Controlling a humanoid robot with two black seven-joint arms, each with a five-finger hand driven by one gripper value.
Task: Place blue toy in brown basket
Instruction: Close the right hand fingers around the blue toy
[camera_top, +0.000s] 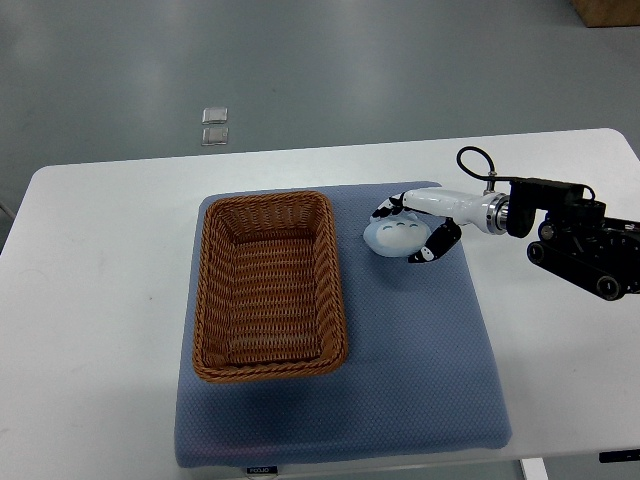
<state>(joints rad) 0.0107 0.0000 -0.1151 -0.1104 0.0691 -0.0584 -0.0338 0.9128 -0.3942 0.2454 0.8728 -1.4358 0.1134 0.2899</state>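
Just one toy (398, 236), one basket (270, 285), one hand (415, 232).

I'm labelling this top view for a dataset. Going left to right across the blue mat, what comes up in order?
Brown basket → blue toy → right hand, its fingers open around the toy, then its arm running off to the right edge.

Toy (398, 236) right of basket (268, 286)

White table (100, 260), blue mat (420, 360), empty brown basket (268, 286); right hand (415, 228) open around blue toy (398, 237) beside the basket.
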